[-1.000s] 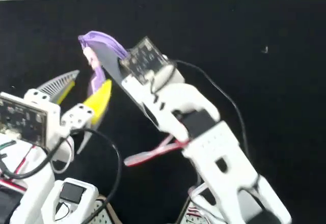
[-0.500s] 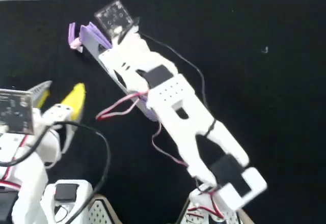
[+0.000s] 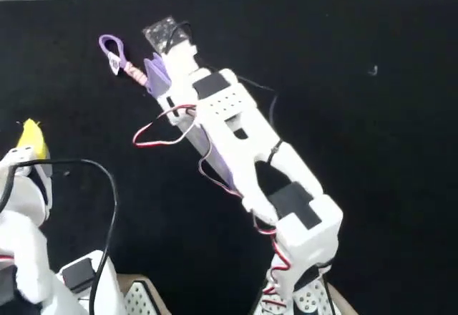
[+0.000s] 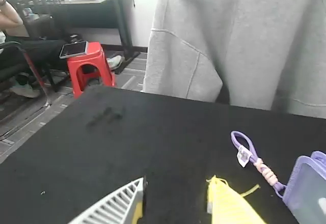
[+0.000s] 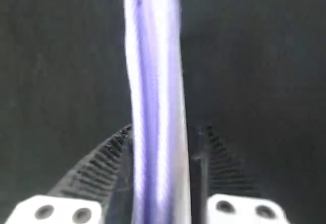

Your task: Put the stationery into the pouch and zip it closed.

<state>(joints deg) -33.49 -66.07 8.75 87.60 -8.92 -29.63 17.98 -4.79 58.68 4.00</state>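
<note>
A purple pouch (image 3: pixel 158 76) lies along the far left of the black table, partly hidden under the right arm. Its looped wrist strap (image 3: pixel 111 46) stretches out beyond it. My right gripper (image 3: pixel 166 84) is opening around the pouch; in the right wrist view the pouch edge (image 5: pixel 155 96) runs between the ridged fingers (image 5: pixel 102 158). My left gripper (image 4: pixel 177 184) hangs open with nothing in it, back from the pouch (image 4: pixel 306 188) and strap (image 4: pixel 248 152). Its yellow finger (image 3: pixel 31 136) shows at the left edge of the high view.
The black table (image 3: pixel 372 114) stretches bare to the right of the right arm. Loose red and white wires (image 3: pixel 154 125) hang off that arm. Behind the far edge hangs a grey garment (image 4: pixel 239 46), with a red stool (image 4: pixel 86 63) on the floor beyond.
The right arm has stretched farther out and brought the pouch down toward the table, strap now laid out. The left arm has drawn back toward the left edge, away from the pouch.
</note>
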